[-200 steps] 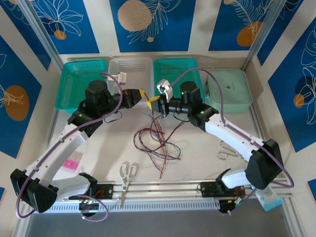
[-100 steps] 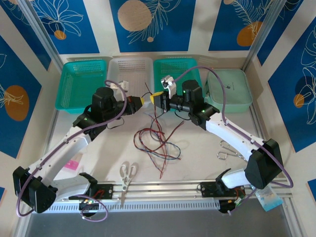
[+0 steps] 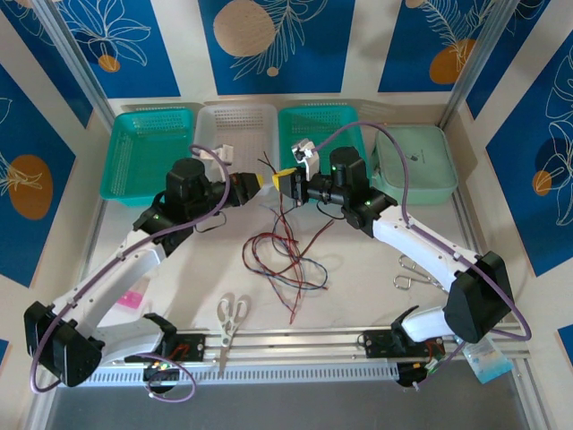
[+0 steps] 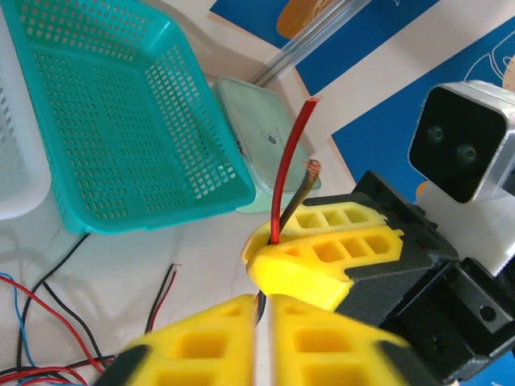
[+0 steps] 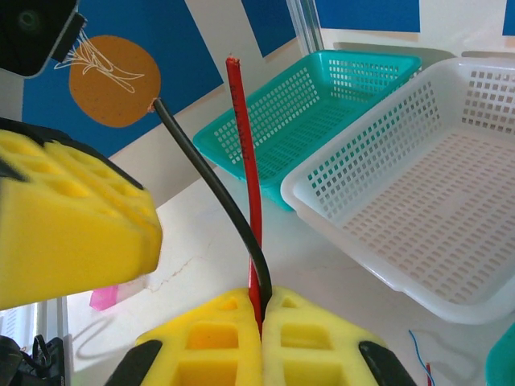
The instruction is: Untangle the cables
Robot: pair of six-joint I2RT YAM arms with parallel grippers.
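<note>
From above, the two arms meet in the air over the middle of the table [image 3: 367, 287], the left gripper [image 3: 257, 180] and the right gripper [image 3: 279, 179] tip to tip, just in front of the white basket [image 3: 237, 125] and the middle teal basket [image 3: 322, 130]. Most of the cables [image 3: 282, 260] lie in a loose tangle on the table below them, toward the near side, and some strands rise up to the grippers.

The wrist views show what this view is too small for. In the right wrist view the right gripper [image 5: 261, 318] has its yellow fingers pressed together on a red cable [image 5: 245, 185] and a black cable [image 5: 217, 193], whose free ends stand up above the fingers. One of the left arm's yellow fingers [image 5: 72, 217] is close beside them. In the left wrist view the left gripper [image 4: 259, 310] shows a thin slit between its fingers, with something dark at the top of the slit. I cannot tell if it presses on a cable or stands a little loose.

Bare table lies on both sides of the tangle. The scissors [image 3: 231, 315] lie near the front rail, apart from the cables. Some metal loops [image 3: 407, 269] lie to the right, near the right arm. A pink item [image 3: 130, 298] lies to the left, beside the left arm. The baskets close the far edge in a row.
</note>
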